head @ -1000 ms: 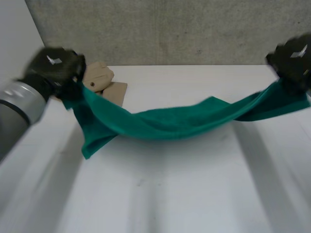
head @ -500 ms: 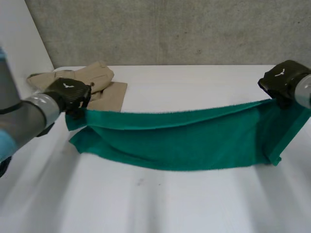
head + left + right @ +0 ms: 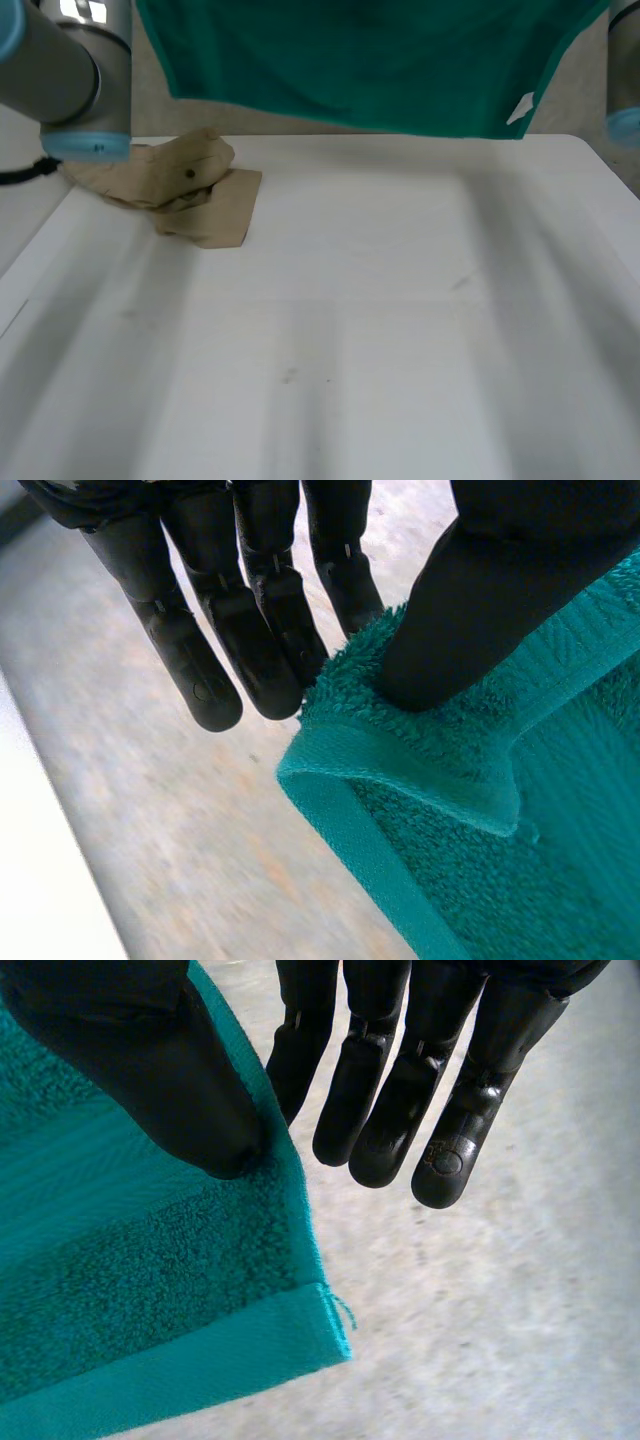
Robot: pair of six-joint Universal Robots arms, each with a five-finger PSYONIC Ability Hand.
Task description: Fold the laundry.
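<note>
Green towel (image 3: 350, 70) hangs spread across the top of the frame, high above the worktop (image 3: 400, 330). Left hand (image 3: 480, 590) pinches one top corner, thumb against fingers; right hand (image 3: 150, 1060) pinches the other. Thick terry, probably soft and limp; hemmed corners look the surest hold.

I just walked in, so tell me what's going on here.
The robot holds a green towel up above the white table. The left hand and the right hand each pinch a top corner between thumb and fingers, so it hangs spread out. A crumpled tan garment lies at the table's far left.
</note>
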